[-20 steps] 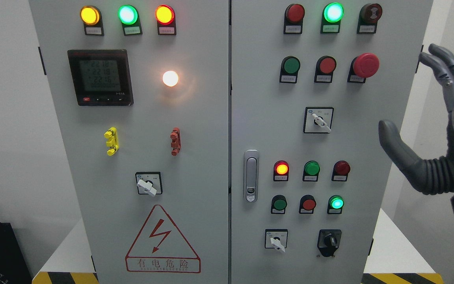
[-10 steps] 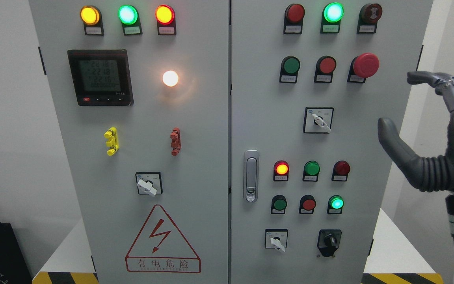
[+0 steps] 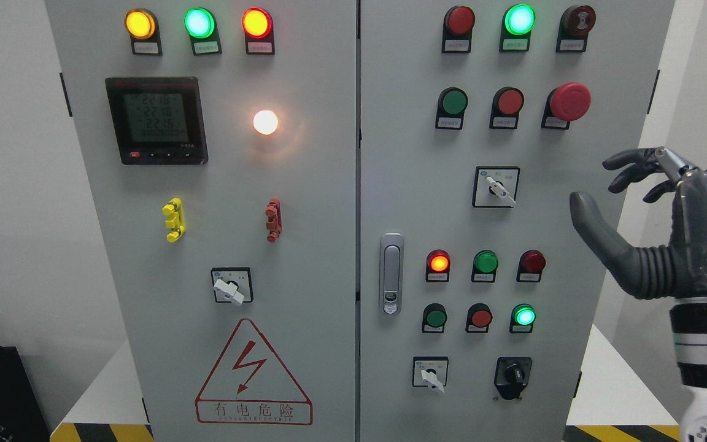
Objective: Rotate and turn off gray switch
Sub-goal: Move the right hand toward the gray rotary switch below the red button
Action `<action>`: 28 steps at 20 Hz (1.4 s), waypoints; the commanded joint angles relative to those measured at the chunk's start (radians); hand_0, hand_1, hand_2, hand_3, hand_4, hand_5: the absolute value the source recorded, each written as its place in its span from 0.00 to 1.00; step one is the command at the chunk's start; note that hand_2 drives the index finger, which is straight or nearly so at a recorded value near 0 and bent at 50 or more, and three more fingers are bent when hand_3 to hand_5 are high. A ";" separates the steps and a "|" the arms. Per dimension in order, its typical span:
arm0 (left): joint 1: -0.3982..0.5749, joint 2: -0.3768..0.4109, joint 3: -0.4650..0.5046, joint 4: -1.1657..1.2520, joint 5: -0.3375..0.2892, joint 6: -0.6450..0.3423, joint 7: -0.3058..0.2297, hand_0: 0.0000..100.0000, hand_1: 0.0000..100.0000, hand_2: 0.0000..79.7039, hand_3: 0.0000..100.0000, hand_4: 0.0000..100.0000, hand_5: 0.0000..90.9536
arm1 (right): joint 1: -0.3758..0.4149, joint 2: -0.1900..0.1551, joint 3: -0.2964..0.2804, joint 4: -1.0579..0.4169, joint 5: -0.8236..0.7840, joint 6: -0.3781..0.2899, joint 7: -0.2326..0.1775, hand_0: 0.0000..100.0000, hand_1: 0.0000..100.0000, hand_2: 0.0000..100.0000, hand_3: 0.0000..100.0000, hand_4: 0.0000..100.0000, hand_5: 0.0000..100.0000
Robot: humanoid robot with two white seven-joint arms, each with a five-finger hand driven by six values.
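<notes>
The right hand (image 3: 666,227) stands at the right edge of the view, raised in front of the right border of the grey electrical cabinet (image 3: 353,202). Its thumb (image 3: 593,227) juts up and to the left, while the other fingers (image 3: 633,166) are bent forward and curled at the tips; the hand is partly open and has hold of nothing.

Which gray switch the task means cannot be told, as several grey-handled rotary switches sit on the cabinet doors. The nearest, the upper selector switch (image 3: 496,187), lies at about 9 to 10 o'clock from the hand, apart from it, its handle pointing toward 4 o'clock. A second, the lower selector switch (image 3: 431,372), sits at roughly 7 to 8 o'clock from the hand, well apart. A third, the left-door selector switch (image 3: 231,285), is far off toward 9 o'clock. The red mushroom button (image 3: 568,102) lies at 11 o'clock from the hand. The left hand does not show.
</notes>
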 commanded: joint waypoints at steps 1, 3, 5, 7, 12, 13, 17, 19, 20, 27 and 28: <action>0.000 0.000 0.032 0.023 -0.008 0.000 0.000 0.12 0.39 0.00 0.00 0.00 0.00 | -0.029 0.049 0.093 0.048 0.044 0.037 0.000 0.09 0.32 0.45 0.81 0.77 0.99; 0.000 0.000 0.032 0.023 -0.008 0.000 0.002 0.12 0.39 0.00 0.00 0.00 0.00 | -0.029 0.058 0.101 0.060 0.069 0.039 0.000 0.08 0.33 0.46 0.81 0.78 0.99; 0.000 0.000 0.032 0.023 -0.008 0.000 0.000 0.12 0.39 0.00 0.00 0.00 0.00 | -0.025 0.063 0.110 0.074 0.093 0.039 0.000 0.07 0.34 0.47 0.82 0.78 0.99; 0.000 0.000 0.032 0.023 -0.008 0.000 0.000 0.12 0.39 0.00 0.00 0.00 0.00 | -0.022 0.066 0.125 0.085 0.101 0.042 0.000 0.07 0.35 0.48 0.82 0.78 0.99; 0.000 0.000 0.032 0.023 -0.008 0.000 0.000 0.12 0.39 0.00 0.00 0.00 0.00 | -0.029 0.089 0.127 0.131 0.121 0.061 0.002 0.06 0.36 0.51 0.82 0.79 0.99; 0.000 0.000 0.032 0.023 -0.008 0.000 0.000 0.12 0.39 0.00 0.00 0.00 0.00 | -0.029 0.090 0.127 0.134 0.120 0.069 0.002 0.06 0.36 0.51 0.82 0.79 0.99; 0.000 0.000 0.032 0.023 -0.008 0.000 0.002 0.12 0.39 0.00 0.00 0.00 0.00 | -0.040 0.090 0.127 0.143 0.121 0.077 0.002 0.06 0.36 0.51 0.82 0.79 1.00; 0.000 0.000 0.032 0.023 -0.008 0.000 0.000 0.12 0.39 0.00 0.00 0.00 0.00 | -0.059 0.090 0.128 0.161 0.121 0.092 0.002 0.06 0.36 0.52 0.83 0.79 1.00; 0.000 0.000 0.032 0.023 -0.008 0.000 0.000 0.12 0.39 0.00 0.00 0.00 0.00 | -0.060 0.090 0.128 0.163 0.121 0.097 0.004 0.06 0.36 0.52 0.82 0.79 1.00; 0.000 0.000 0.032 0.023 -0.008 -0.002 0.000 0.12 0.39 0.00 0.00 0.00 0.00 | -0.080 0.090 0.128 0.183 0.121 0.100 0.005 0.06 0.36 0.52 0.83 0.79 1.00; 0.000 0.000 0.032 0.023 -0.008 -0.002 0.000 0.12 0.39 0.00 0.00 0.00 0.00 | -0.082 0.089 0.128 0.187 0.121 0.100 0.005 0.06 0.36 0.52 0.83 0.79 1.00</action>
